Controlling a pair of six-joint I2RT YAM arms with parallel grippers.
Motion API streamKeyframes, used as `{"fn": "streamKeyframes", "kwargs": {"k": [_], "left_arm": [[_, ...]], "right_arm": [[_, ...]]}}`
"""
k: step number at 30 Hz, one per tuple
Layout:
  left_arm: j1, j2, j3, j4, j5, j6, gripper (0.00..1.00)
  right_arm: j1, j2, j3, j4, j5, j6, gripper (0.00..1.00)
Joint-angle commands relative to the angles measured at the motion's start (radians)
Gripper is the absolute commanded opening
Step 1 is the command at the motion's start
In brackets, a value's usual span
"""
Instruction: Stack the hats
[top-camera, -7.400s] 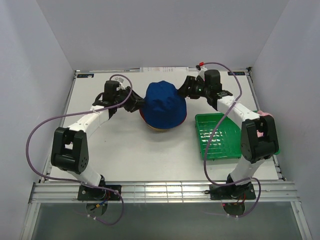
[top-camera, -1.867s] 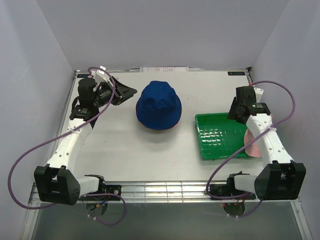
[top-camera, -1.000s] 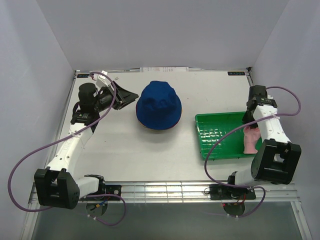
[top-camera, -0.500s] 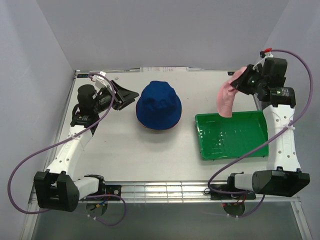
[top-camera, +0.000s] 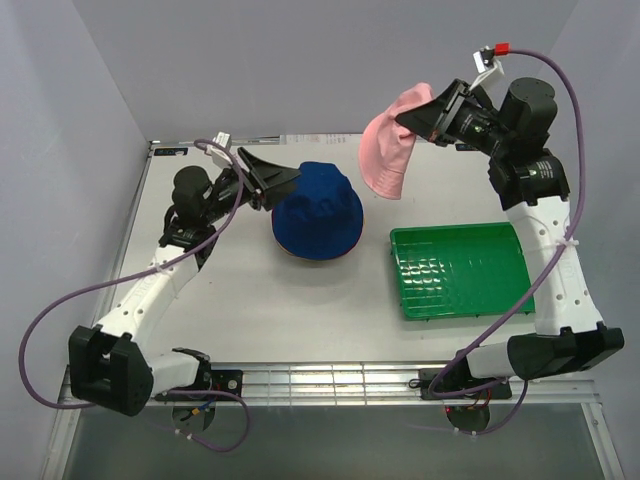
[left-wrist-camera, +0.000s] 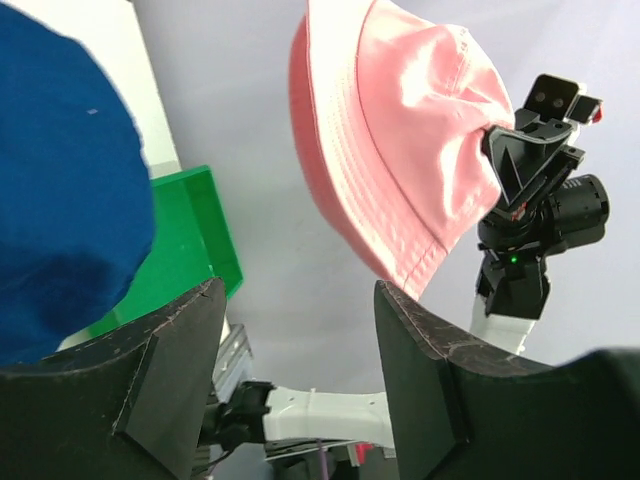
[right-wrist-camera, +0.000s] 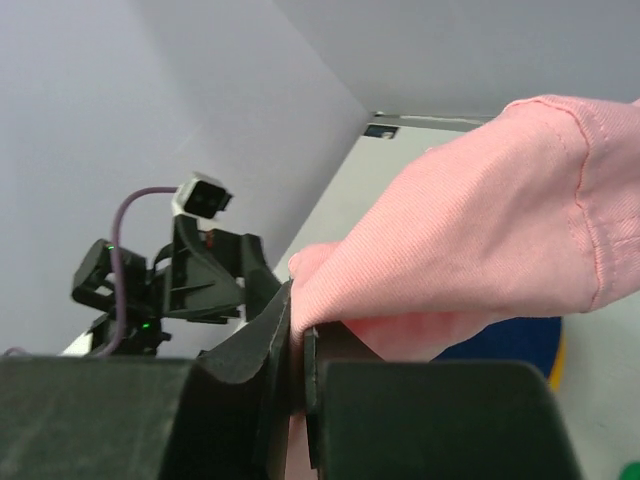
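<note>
Right gripper (top-camera: 418, 118) clenched on crown of pink bucket hat (top-camera: 385, 152); hat held aloft, right of blue bucket hat (top-camera: 318, 208) and beyond it. Blue bucket hat sits crown-up mid-desk (top-camera: 230, 290), yellow hat (right-wrist-camera: 556, 352) edge showing beneath. Left gripper (top-camera: 278, 180) released, jaws spread, nothing between them, just left of blue bucket hat. Green tray (top-camera: 460, 270) near its right side.
</note>
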Motion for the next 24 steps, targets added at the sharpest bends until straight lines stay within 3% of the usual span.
{"fn": "streamKeyframes", "kwargs": {"k": [1, 8, 24], "left_arm": [[-0.062, 0.074, 0.088, 0.117, -0.082, -0.078, 0.71], [-0.112, 0.21, 0.18, 0.215, -0.125, -0.14, 0.71], [-0.121, 0.281, 0.217, 0.354, -0.148, -0.221, 0.7]], "right_arm": [[0.07, 0.018, 0.067, 0.198, -0.079, 0.09, 0.08], [0.158, 0.06, 0.114, 0.216, -0.079, 0.107, 0.08], [0.21, 0.081, 0.087, 0.239, -0.098, 0.1, 0.08]]}}
